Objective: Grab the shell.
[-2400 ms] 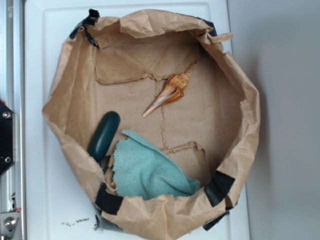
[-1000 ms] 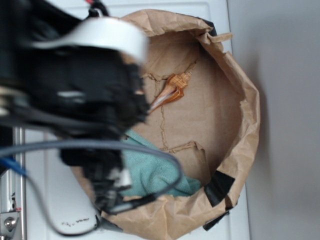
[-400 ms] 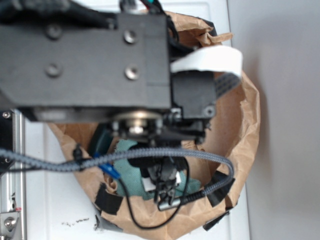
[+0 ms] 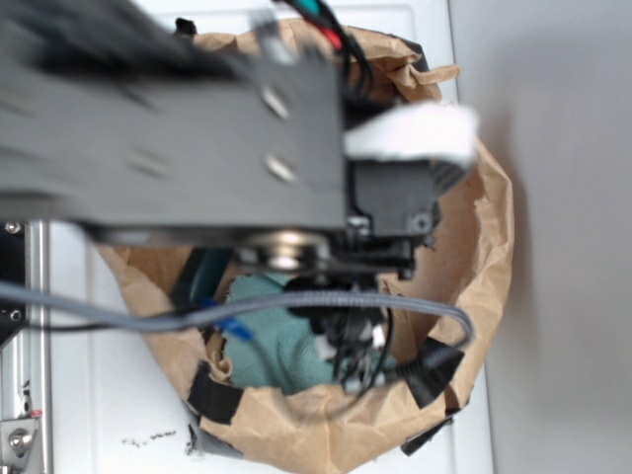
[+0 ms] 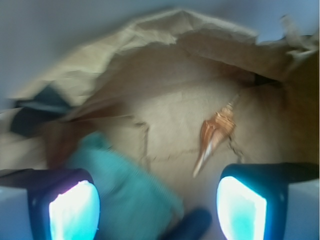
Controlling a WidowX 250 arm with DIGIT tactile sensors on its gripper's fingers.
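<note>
The orange-tan shell lies on the paper floor of the brown bag in the wrist view, its pale spike pointing down and left toward the gap between the fingers. My gripper hangs above the bag, open, with nothing between its two fingers. The shell sits ahead of the jaws and a little right of centre, apart from them. In the exterior view the blurred black arm covers the shell completely.
A teal cloth lies below the left half of the jaws, also visible under the arm. A dark green oblong object rests near the bottom centre. Crumpled paper bag walls ring the space.
The arm swept in from the left over the bag and now covers the shell in the exterior view. It is still blurred with motion.
</note>
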